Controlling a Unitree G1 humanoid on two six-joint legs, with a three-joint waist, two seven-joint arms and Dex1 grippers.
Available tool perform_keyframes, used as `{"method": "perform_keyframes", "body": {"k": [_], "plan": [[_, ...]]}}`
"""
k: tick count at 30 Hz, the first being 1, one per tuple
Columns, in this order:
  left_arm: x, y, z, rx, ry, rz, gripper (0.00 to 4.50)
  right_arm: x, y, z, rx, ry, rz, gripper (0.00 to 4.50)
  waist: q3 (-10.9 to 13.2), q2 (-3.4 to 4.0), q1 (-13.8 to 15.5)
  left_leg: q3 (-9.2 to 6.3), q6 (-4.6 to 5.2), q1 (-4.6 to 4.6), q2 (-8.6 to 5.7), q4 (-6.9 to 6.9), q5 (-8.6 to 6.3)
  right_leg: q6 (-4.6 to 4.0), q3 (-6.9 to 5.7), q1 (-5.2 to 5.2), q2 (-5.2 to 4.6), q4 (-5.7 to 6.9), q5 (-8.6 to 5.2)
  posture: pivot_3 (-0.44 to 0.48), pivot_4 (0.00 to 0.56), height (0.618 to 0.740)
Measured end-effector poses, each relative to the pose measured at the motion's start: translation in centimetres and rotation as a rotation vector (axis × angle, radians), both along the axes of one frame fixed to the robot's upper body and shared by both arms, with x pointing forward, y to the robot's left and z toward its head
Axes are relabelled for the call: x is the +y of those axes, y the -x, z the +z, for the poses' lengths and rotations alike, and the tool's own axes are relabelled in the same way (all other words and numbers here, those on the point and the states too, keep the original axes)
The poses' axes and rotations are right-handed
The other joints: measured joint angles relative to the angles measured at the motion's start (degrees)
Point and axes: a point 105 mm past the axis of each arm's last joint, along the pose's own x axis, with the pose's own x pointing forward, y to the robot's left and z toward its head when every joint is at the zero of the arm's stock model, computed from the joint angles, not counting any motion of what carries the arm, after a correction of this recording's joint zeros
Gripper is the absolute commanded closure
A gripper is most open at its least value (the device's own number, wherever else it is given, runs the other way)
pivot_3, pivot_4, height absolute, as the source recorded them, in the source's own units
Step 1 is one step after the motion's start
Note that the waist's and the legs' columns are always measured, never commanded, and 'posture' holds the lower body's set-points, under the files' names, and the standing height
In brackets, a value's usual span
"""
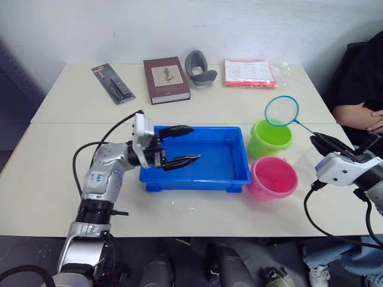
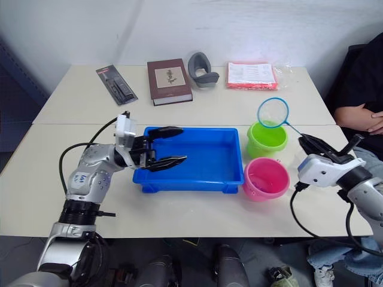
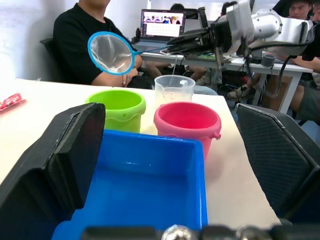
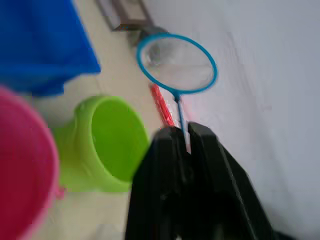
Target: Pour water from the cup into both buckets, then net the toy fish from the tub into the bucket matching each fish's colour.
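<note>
A pale counter [image 1: 197, 113] set against a white wall carries the work, with a person's folded arms seen at its far right edge. A shallow blue tub [image 1: 200, 160] is placed at the centre, and no toy fish can be made out in it. Just beside its right end stand a lime green bucket [image 1: 270, 137] and, nearer the robot, a pink bucket [image 1: 273, 177]; a clear cup [image 3: 173, 90] is seen behind them in the left wrist view. A brown book [image 1: 166, 79], a packaged tool [image 1: 113, 83], a grey holder [image 1: 198, 67] and a red-edged packet [image 1: 249, 73] are lined up along the far side. The blue-rimmed net [image 1: 282, 111] is held over the green bucket, its thin handle pinched tight between the closed fingers of the right gripper [image 1: 323, 142]. The left gripper [image 1: 179, 145] is held at the tub's left end, fingers spread wide and holding nothing. The netting step appears to be over; the net is best put down on the counter, clear of the buckets.
</note>
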Motion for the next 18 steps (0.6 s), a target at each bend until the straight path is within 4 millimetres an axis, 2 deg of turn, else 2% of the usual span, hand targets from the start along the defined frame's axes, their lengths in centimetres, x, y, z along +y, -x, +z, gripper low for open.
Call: {"method": "perform_keyframes", "body": {"k": [2, 7, 10, 12, 15, 18], "plan": [[1.9, 0.6, 0.1, -0.003, -0.023, 0.010, 0.01, 3.0, 1.5, -0.5, 0.159, -0.138, 0.163, 4.50, 0.0, 0.01, 0.0, -0.06, 0.03, -0.02, 0.03, -0.01, -0.02, -0.03, -0.03, 0.00, -0.07, -0.02, -0.02, 0.000, 0.150, 0.740], [6.8, 3.3, -1.4, 0.073, -0.184, 0.003, 0.01, 9.0, 4.9, -2.2, 0.464, -0.216, 0.474, 4.50, 0.0, -0.01, 0.1, -0.23, 0.13, -0.05, 0.04, 0.02, -0.09, -0.12, -0.20, 0.03, -0.21, -0.07, -0.07, 0.000, 0.150, 0.740], [9.0, 4.8, -2.5, 0.088, -0.279, -0.011, 0.01, 11.2, 6.5, -4.0, 0.585, -0.190, 0.580, 4.50, 0.0, -0.01, 0.2, -0.31, 0.11, -0.06, 0.05, 0.01, -0.14, -0.25, -0.36, 0.02, -0.28, -0.07, -0.14, 0.000, 0.150, 0.740], [11.0, 5.5, -3.9, 0.125, -0.346, 0.052, 0.01, 12.7, 7.3, -5.9, 0.671, -0.184, 0.636, 4.50, 0.0, -0.01, 0.4, -0.41, 0.20, -0.09, 0.05, 0.00, -0.22, -0.31, -0.50, 0.02, -0.34, -0.07, -0.17, 0.000, 0.150, 0.740], [12.2, 6.7, -5.7, 0.166, -0.390, 0.075, 0.01, 14.6, 7.6, -8.5, 0.719, -0.130, 0.686, 4.50, 0.0, -0.04, 0.3, -0.40, 0.25, -0.11, 0.01, 0.00, -0.26, -0.32, -0.55, 0.01, -0.40, -0.07, -0.18, 0.000, 0.150, 0.740], [12.1, 8.2, -7.0, 0.207, -0.407, 0.056, 0.01, 15.6, 6.9, -11.2, 0.730, -0.140, 0.674, 4.50, -0.1, -0.14, 0.2, -0.39, 0.19, -0.15, 0.00, 0.01, -0.27, -0.33, -0.56, 0.00, -0.41, -0.08, -0.18, 0.000, 0.150, 0.740]]}}
